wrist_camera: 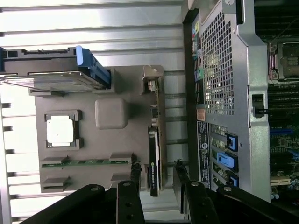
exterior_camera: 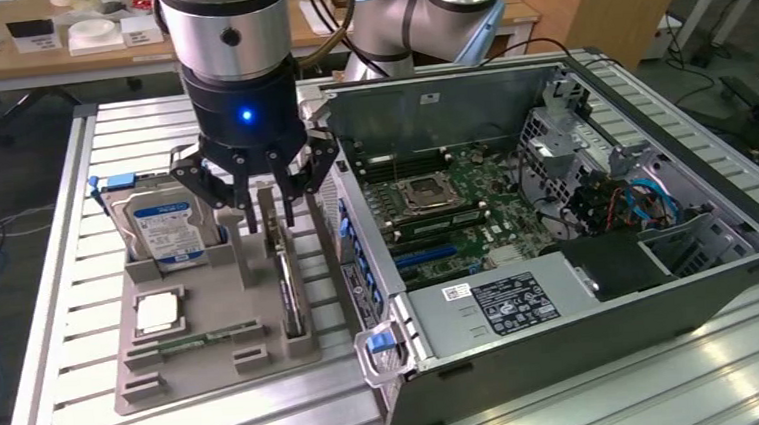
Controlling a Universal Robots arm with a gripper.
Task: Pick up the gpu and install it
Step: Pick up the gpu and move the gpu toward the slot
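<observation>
Fingers [wrist_camera: 136, 175] of gripper [wrist_camera: 156, 164] apart, straddling gpu [wrist_camera: 154, 149]; gpu on edge in grey tray [wrist_camera: 93, 149]

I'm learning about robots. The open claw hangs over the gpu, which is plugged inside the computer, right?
No. The exterior view shows the gpu standing on edge in the grey tray beside the computer; the open claw hangs over it.

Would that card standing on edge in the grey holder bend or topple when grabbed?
Probably stiff: the gpu looks like a rigid board. Thin and standing on edge in the grey holder, it might tip if nudged sideways.
</observation>
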